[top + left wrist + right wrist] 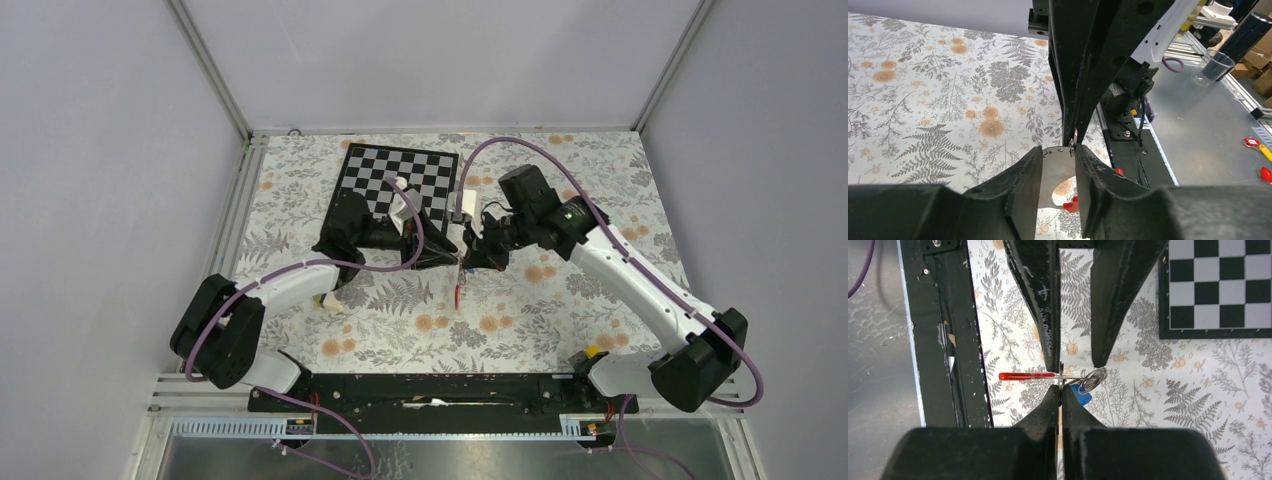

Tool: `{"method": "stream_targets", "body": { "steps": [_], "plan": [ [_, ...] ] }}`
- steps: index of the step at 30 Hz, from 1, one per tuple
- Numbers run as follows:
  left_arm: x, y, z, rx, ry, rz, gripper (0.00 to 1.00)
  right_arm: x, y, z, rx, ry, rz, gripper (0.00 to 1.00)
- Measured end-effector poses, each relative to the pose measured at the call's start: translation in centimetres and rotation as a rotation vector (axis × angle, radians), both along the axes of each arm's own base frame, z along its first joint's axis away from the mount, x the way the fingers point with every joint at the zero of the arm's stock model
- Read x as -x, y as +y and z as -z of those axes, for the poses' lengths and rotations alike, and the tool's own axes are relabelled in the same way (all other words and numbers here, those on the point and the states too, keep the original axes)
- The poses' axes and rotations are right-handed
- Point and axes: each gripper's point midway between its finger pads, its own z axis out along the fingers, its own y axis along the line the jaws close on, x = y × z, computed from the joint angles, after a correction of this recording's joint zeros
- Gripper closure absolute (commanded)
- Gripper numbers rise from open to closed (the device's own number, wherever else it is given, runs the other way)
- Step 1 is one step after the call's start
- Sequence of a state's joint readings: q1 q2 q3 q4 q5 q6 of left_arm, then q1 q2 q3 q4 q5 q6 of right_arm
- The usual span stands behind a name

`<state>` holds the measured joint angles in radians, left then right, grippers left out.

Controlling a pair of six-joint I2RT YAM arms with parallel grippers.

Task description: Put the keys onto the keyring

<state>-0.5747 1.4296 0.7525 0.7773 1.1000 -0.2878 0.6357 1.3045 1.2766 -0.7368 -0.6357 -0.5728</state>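
The keyring hangs between the two grippers over the flowered table. Its red strap dangles below them; from the right wrist the red part points left. My right gripper is shut on the strap's thin grey part. The keys show as a blue tag on a wire ring just beside its fingertip. My left gripper is open, and the grey part stands between its fingers, free of the left one. In the overhead view the left gripper faces the right gripper.
A checkerboard lies behind the grippers at the back of the table. A small whitish object sits by the left arm. The black base rail runs along the near edge.
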Motion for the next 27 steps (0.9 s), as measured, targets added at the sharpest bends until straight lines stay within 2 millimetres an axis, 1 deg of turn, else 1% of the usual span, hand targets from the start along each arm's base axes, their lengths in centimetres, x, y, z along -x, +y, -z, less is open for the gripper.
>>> {"method": "stream_targets", "body": {
  "steps": [5, 9, 17, 24, 27],
  "plan": [
    [-0.2, -0.1, 1.1, -0.043, -0.015, -0.003, 0.61, 0.0, -0.1, 1.5, 0.062, 0.068, 0.0, 1.0],
    [0.1, -0.2, 1.8, -0.062, -0.013, 0.006, 0.66, 0.0, -0.2, 2.2, 0.093, 0.097, 0.003, 1.0],
    [0.7, -0.5, 2.1, -0.073, -0.013, 0.024, 0.72, -0.1, -0.1, 2.0, 0.097, 0.102, 0.001, 1.0],
    [0.8, -0.6, 2.0, -0.073, -0.013, 0.029, 0.74, -0.2, 0.0, 2.3, 0.104, 0.111, 0.001, 1.0],
    [0.8, -0.6, 2.0, -0.071, -0.014, 0.029, 0.79, -0.2, 0.0, 2.4, 0.105, 0.111, 0.001, 1.0]
  ]
}}
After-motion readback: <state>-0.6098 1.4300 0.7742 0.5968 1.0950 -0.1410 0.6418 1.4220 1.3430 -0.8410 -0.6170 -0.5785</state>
